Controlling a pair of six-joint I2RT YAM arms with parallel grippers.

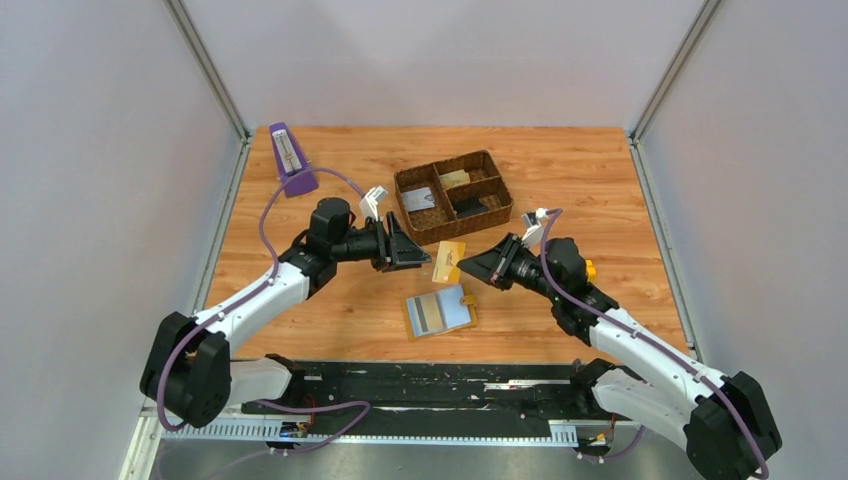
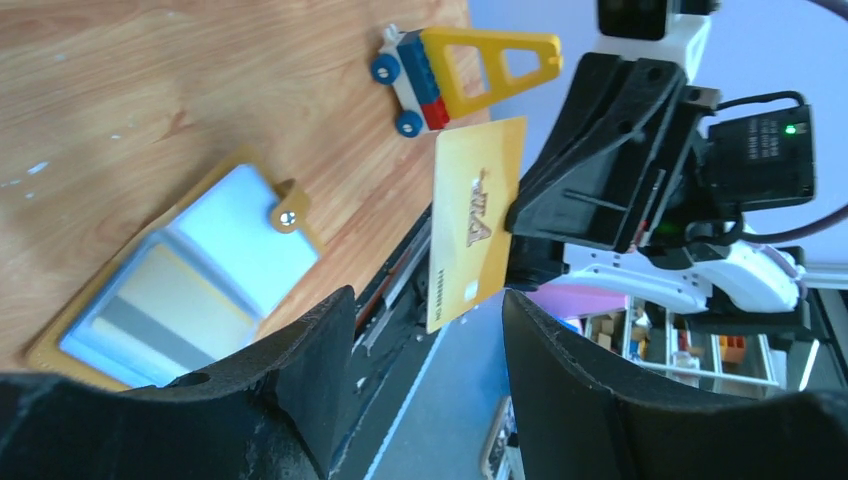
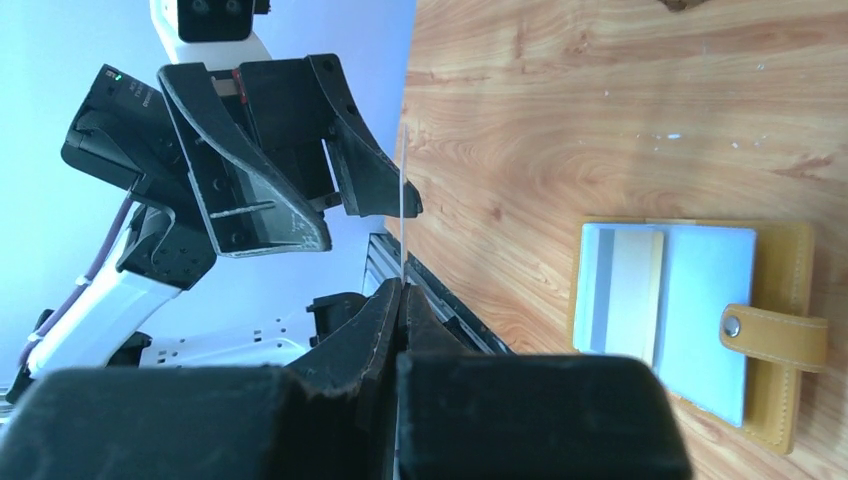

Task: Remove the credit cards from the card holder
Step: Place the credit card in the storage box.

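**Holding one card aloft between both hands; holder lies below**

- Right hand (image 1: 470, 266): jaws fully closed, pinching the gold plastic credit card (image 1: 449, 262) by one long edge. The card stands clear of the wooden tabletop (image 1: 330, 300), its long axis roughly level and its printed face towards the left arm.
- Left hand (image 1: 420, 256): jaws parted about halfway and holding nothing. The fingertips are level with the card, just beside its face. I cannot tell if they touch it.
- Mustard-yellow folding card holder (image 1: 440, 312): lies open flat on the tabletop, below the card on the arm-base side, about equally near both hands.
- A grey-and-beige striped card (image 1: 428, 314) sits in the holder's left pocket.
- Judgement: this looks like a hand-over or a release. The pocketed card is not yet removed.
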